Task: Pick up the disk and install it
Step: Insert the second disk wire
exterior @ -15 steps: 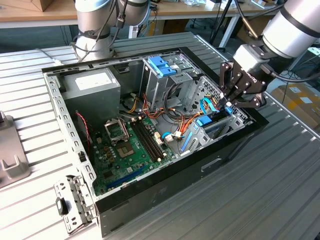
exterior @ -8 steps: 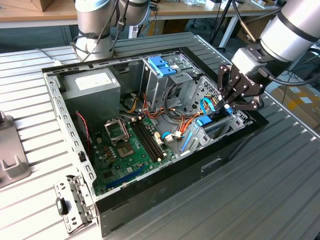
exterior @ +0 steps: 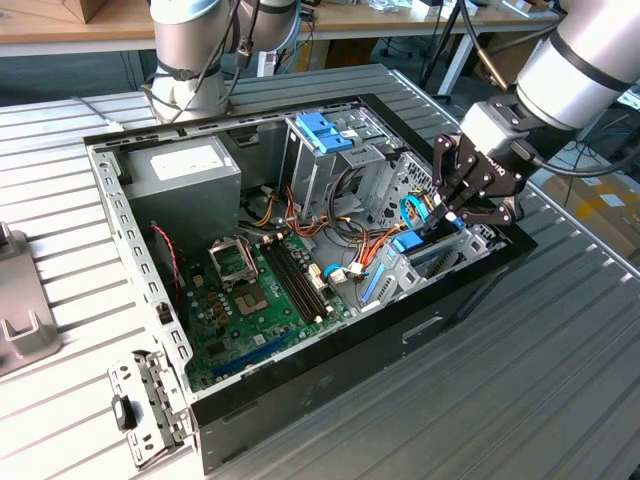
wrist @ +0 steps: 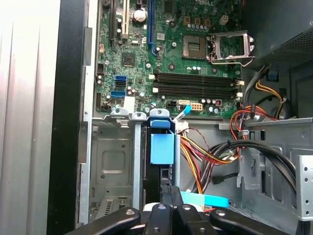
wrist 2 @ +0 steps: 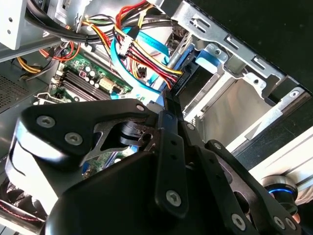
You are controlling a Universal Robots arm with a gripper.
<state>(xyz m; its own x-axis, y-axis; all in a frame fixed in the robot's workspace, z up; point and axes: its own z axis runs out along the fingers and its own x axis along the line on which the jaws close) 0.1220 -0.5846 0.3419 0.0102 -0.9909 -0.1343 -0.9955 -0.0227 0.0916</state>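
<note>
The disk (exterior: 411, 243) stands on edge in a slot of the metal drive bay (exterior: 478, 243) at the front corner of the open computer case, on the exterior view's right. Its blue rail (wrist: 162, 148) and dark body show in the first wrist view, and its dark edge (wrist 2: 191, 79) shows in the second wrist view. My gripper (exterior: 439, 217) hangs right over it, fingers shut together. The tips (wrist: 168, 189) are narrower than the disk and rest at its upper edge (wrist 2: 169, 100).
Beside the bay run bundles of red, yellow and blue cables (exterior: 352, 246). The motherboard (exterior: 262, 292) lies on the case floor, with a grey power supply box (exterior: 186, 168) and an upright cage with a blue top (exterior: 325, 130) behind. Another arm's base (exterior: 192, 52) stands at the back.
</note>
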